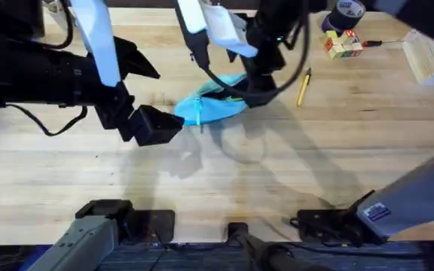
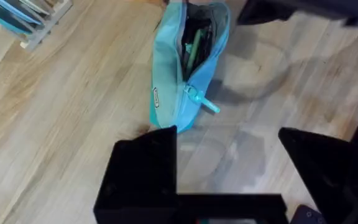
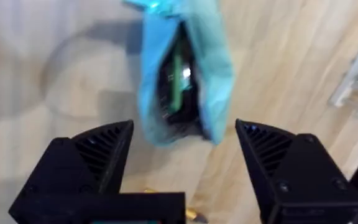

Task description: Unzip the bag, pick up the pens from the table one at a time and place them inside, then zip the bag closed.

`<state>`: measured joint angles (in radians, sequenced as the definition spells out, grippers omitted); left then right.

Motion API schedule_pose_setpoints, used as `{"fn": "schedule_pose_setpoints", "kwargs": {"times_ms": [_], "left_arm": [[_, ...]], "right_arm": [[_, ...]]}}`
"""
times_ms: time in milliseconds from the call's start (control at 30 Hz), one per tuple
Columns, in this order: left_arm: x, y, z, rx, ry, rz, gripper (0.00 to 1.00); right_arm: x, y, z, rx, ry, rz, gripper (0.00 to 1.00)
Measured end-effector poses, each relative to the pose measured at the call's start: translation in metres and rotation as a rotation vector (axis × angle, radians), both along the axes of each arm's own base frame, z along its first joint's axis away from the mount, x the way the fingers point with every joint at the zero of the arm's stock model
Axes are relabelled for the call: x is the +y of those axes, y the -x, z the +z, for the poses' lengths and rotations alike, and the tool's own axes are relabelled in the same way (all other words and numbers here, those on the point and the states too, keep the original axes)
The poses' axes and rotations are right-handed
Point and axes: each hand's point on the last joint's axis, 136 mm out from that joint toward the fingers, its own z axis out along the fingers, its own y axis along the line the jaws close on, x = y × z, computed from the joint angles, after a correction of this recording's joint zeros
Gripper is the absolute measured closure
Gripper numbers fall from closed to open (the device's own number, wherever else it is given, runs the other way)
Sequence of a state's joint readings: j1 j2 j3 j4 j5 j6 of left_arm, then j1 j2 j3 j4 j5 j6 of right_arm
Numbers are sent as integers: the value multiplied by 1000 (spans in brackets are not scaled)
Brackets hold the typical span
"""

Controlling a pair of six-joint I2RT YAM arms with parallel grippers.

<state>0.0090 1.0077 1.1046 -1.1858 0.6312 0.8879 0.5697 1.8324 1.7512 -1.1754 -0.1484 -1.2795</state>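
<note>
With both grippers' jaws wide and empty, the yellow pen (image 1: 304, 86) should be gripped mid-length, then lowered into the open bag (image 1: 213, 107).

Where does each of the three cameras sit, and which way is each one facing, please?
Overhead: fixed above the arms' bases, looking down and forward over the table; both arms, the left gripper and a yellow pen show.
Left wrist: on the left arm, facing the bag; its open black fingers show.
Right wrist: on the right arm, looking down into the unzipped bag; its open gripper shows.
All three share the bag.
</note>
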Motion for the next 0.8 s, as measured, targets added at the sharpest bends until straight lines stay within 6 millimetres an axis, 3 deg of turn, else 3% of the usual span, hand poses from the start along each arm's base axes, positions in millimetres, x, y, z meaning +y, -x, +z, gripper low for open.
{"fn": "schedule_pose_setpoints", "kwargs": {"times_ms": [133,400,567,800], "left_arm": [[0,0,0,0,0,0,8],[0,0,0,0,0,0,8],[0,0,0,0,0,0,8],[0,0,0,0,0,0,8]], "right_arm": [[-11,9,16,-4,0,-26,6],[-44,-1,54,-65,-79,-207,6],[-75,-11,74,-83,-137,-362,6],[-127,-36,85,-48,-235,-698,5]]}}
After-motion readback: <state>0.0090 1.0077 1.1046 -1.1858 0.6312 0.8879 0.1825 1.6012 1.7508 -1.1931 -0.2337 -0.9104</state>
